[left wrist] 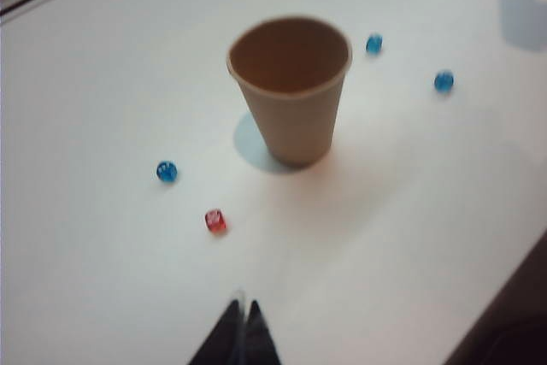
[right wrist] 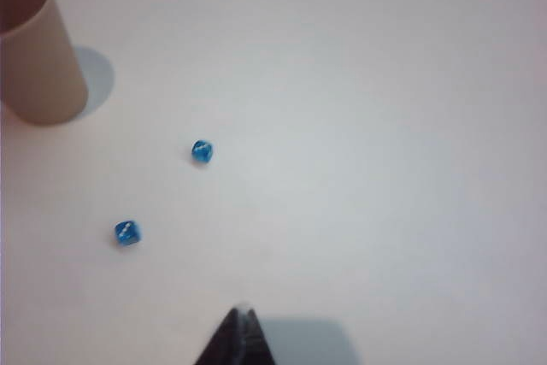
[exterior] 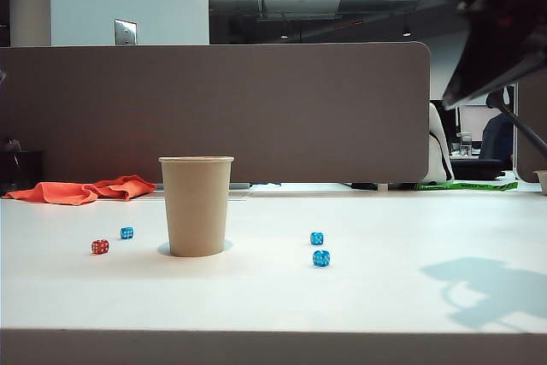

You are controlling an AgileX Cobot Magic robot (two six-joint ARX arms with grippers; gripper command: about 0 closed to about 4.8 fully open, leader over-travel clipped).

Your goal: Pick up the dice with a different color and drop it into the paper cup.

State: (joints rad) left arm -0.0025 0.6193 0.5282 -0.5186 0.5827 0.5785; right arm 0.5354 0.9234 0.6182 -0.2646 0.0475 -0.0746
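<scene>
Left wrist view: the left gripper [left wrist: 242, 318], fingers together, hangs above the table near the red die [left wrist: 215, 220], untouched left of the paper cup [left wrist: 291, 87]; right gripper [right wrist: 242, 324], also together, is moving.

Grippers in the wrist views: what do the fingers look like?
Left gripper and right gripper: both show slim black fingers tapering to a point, pressed together. The exterior view shows only a dark, blurred piece of arm at upper right; no cables or markings can be made out.

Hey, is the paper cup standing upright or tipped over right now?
Upright. The paper cup rests on its narrow base on the table, open rim up; the left wrist view looks down into its mouth.
</scene>
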